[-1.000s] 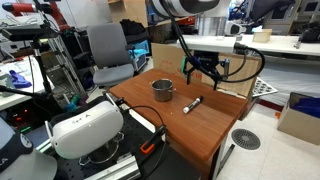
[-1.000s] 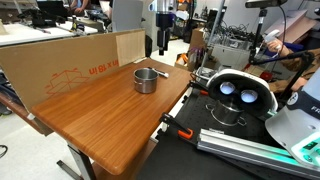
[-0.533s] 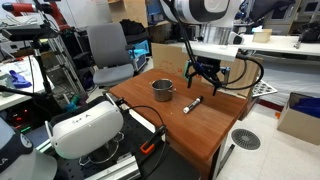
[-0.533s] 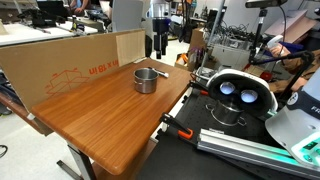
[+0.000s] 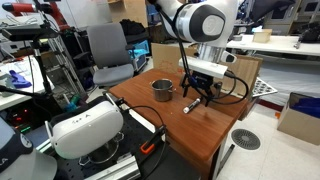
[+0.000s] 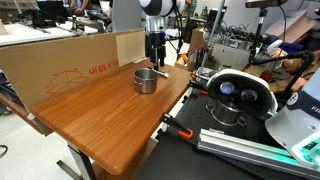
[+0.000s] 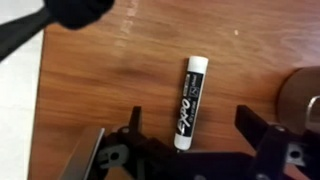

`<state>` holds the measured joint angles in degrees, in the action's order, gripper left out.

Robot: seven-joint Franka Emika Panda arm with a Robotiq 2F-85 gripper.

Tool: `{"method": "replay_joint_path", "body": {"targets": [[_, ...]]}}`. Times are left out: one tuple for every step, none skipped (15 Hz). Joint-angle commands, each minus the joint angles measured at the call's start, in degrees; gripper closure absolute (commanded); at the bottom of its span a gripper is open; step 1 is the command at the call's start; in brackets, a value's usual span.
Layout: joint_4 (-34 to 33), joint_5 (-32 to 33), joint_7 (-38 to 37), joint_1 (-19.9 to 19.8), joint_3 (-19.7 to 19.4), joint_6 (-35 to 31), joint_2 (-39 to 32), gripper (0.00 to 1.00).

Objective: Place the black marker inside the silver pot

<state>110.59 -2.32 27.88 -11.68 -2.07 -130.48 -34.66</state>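
I am hanging just above the marker (image 7: pixel 190 103) with my jaws spread wide and gripping nothing, so the step in hand is the approach to the grasp; nothing is lifted yet. In the wrist view the marker is lying flat on the tabletop (image 7: pixel 95 90), its pale end pointing to 12 o'clock and its black end to 6 o'clock, where it is reaching into the gap between my two fingers (image 7: pixel 255 128). One finger is standing at its 8 o'clock, the other at its 4 o'clock, neither touching it. A blurred round shape at the 3 o'clock edge is, I judge, the pot (image 7: pixel 298 100). In an exterior view the marker (image 5: pixel 192 105) is resting near the pot (image 5: pixel 163 90), at about its 4 o'clock and apart from it. The pot (image 6: pixel 146 80) is standing upright and looks empty. Next I am needing to sink straight down until the fingers are flanking the barrel, close across its width, lift, and carry it toward 3 o'clock over the pot's mouth. I am expecting a slim round barrel to roll if one finger touches first.
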Motion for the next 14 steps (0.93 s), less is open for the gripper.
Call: {"method": "replay_joint_path", "body": {"targets": [[-3.27, -1.09, -1.18, -1.96, 1.11, 1.41, -2.57, 0.00], [-3.96, -0.99, -1.39, -2.21, 0.97, 1.66, -3.06, 0.00], [-4.53, -0.92, -1.61, -2.50, 0.87, 1.78, -3.45, 0.00], [-5.10, -0.86, -1.68, -2.85, 0.81, 2.10, -3.80, 0.25], [-5.67, -0.77, -1.60, -3.19, 0.79, 2.18, -4.10, 0.26], [-6.02, -0.69, -1.53, -3.46, 0.77, 2.31, -4.35, 0.34], [-6.70, -0.56, -1.46, -3.66, 0.77, 2.57, -4.73, 0.42], [-6.95, -0.43, -1.50, -3.71, 0.79, 2.69, -4.97, 0.51], [-7.18, -0.30, -1.62, -3.64, 0.78, 2.73, -5.18, 0.58], [-7.30, -0.12, -1.71, -3.49, 0.77, 2.77, -5.34, 0.66], [-7.66, 0.04, -1.82, -3.34, 0.75, 2.98, -5.53, 0.73], [-8.03, 0.14, -1.92, -3.17, 0.78, 3.21, -5.74, 0.79], [-8.27, 0.14, -1.94, -3.12, 0.83, 3.39, -5.88, 0.88], [-8.42, 0.17, -1.99, -3.02, 0.86, 3.49, -5.96, 0.94]]}}
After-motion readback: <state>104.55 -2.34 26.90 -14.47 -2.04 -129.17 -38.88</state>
